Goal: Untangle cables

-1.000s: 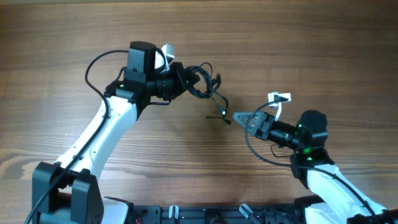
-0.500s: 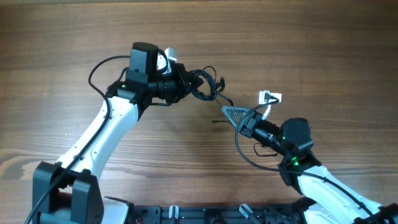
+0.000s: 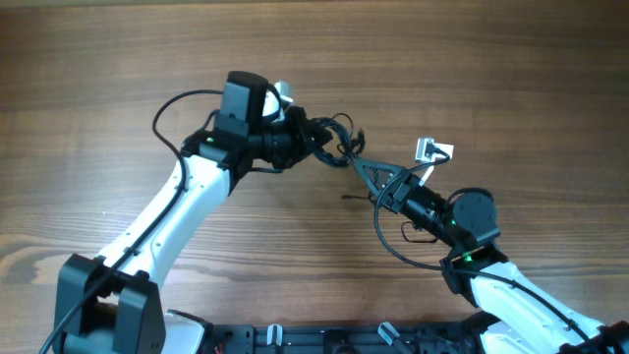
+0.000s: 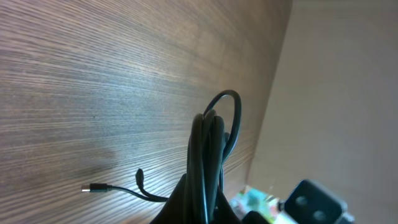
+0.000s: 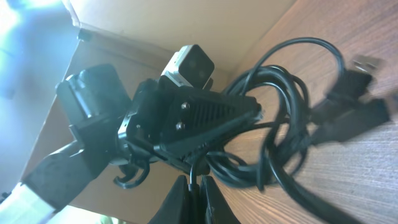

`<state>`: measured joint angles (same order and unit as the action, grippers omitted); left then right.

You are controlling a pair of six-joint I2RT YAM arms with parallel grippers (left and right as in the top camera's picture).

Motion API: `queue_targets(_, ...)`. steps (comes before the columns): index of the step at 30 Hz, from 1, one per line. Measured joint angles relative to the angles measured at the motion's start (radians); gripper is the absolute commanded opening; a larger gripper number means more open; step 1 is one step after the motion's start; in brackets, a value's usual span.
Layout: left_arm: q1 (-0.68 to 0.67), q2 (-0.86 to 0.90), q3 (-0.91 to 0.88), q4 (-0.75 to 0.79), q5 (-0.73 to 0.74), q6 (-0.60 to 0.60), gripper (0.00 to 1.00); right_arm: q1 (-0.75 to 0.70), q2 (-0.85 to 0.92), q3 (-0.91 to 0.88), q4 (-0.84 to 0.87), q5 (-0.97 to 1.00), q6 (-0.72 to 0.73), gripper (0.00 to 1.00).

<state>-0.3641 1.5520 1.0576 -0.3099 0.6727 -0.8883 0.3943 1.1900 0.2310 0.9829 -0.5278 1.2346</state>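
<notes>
Overhead, your left gripper (image 3: pixel 311 138) is clamped on the cables (image 3: pixel 339 136). They bunch up right at its fingertips near the middle of the worktop (image 3: pixel 108 59), a little nearer the far edge than the near one. Your left wrist view shows this plainly: the dark fingers (image 4: pixel 179 210) meet at the bottom of the frame with several cords pressed together between them. One cord arches out beyond the tips in a narrow loop.

Your right gripper (image 3: pixel 362 167) comes in from the right-hand side, and its pointed tips touch the bundle's near side. In the right wrist view its fingers (image 5: pixel 177 205) are closed to a point on one thin cord. The rest of the coils hang just beyond, beside the left gripper's black triangular finger.

The cables are thin, smooth, glossy black and round in section, wound in overlapping loops. Blocky plug ends, blurred, stick out of the coils. One loose strand (image 4: pixel 118 190) hangs above the wood and ends in a small plug. The worktop is matte brown wood with fine straight grain.
</notes>
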Motion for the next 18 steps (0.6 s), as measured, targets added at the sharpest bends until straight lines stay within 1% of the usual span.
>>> queue_targets(3,-0.048,0.0,0.0,0.0,-0.017,0.097,0.04,0.0,0.0,0.0,-0.012,0.006,-0.04,0.05)
queue_targets(6,-0.091,0.0,0.0,0.008,-0.021,0.215,0.04,-0.021,0.0,0.001,-0.085,0.006,-0.062,0.05)
queue_targets(7,-0.101,0.0,0.0,0.008,-0.022,0.272,0.04,-0.037,0.0,0.001,-0.118,0.007,-0.079,0.05)
queue_targets(8,-0.108,0.0,0.0,0.008,-0.021,0.297,0.04,-0.043,0.0,0.001,-0.131,0.009,-0.086,0.04)
queue_targets(12,-0.128,0.0,0.0,0.039,-0.025,0.369,0.04,-0.049,0.0,0.002,-0.179,0.009,-0.108,0.05)
queue_targets(18,-0.196,0.0,0.0,0.061,-0.031,0.392,0.04,-0.049,0.0,0.002,-0.202,0.005,-0.111,0.05)
